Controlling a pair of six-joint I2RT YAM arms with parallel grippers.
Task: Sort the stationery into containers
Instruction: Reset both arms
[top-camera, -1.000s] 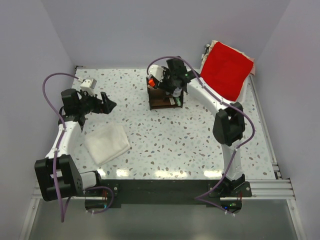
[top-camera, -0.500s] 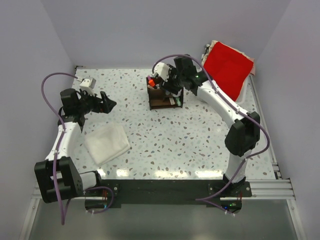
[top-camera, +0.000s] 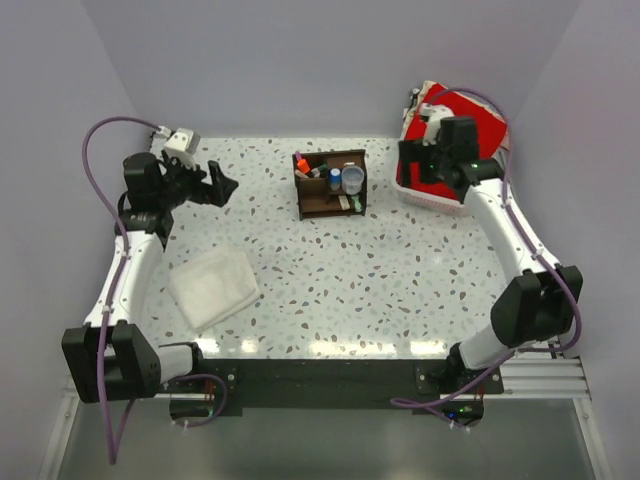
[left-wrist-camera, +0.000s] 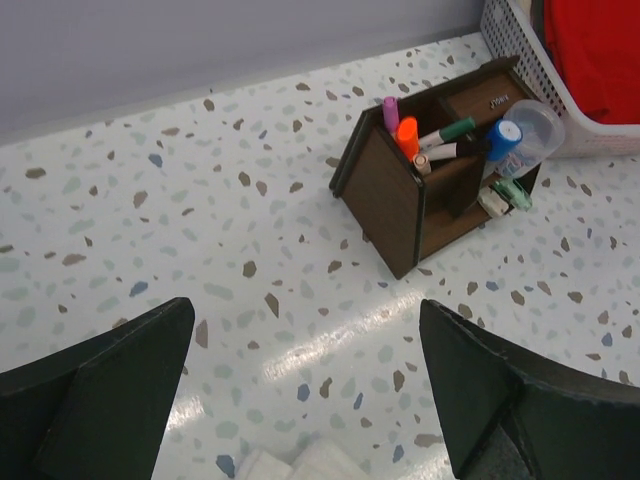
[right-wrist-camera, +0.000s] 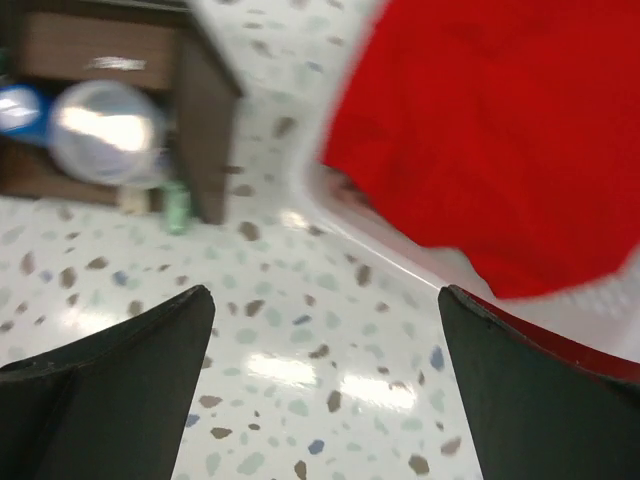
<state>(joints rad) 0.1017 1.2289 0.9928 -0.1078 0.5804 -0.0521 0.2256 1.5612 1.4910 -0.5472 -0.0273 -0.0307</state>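
The dark brown wooden organizer (top-camera: 330, 185) stands at the back middle of the table. It holds the stationery: an orange highlighter (left-wrist-camera: 407, 135), a purple marker (left-wrist-camera: 390, 112), a green-capped pen (left-wrist-camera: 450, 130), a blue-capped stick (left-wrist-camera: 503, 140), a round bluish pot (left-wrist-camera: 535, 125) and a mint-green piece (left-wrist-camera: 512, 192) low at its side. My left gripper (left-wrist-camera: 305, 330) hangs open over bare table to the organizer's left, holding nothing. To the right of the organizer my right gripper (right-wrist-camera: 325, 300) is open and empty, next to the basket. The pot (right-wrist-camera: 105, 130) shows blurred in its view.
A white basket (top-camera: 425, 195) with a red cloth (top-camera: 455, 135) sits at the back right, close to my right gripper (top-camera: 412, 165). A folded white cloth (top-camera: 212, 287) lies at the front left, below my left gripper (top-camera: 215, 188). Walls close in the back and sides.
My right gripper has drawn away from the organizer, swung right to the basket and opened. The round pot now shows in the organizer. My left arm has shifted slightly back.
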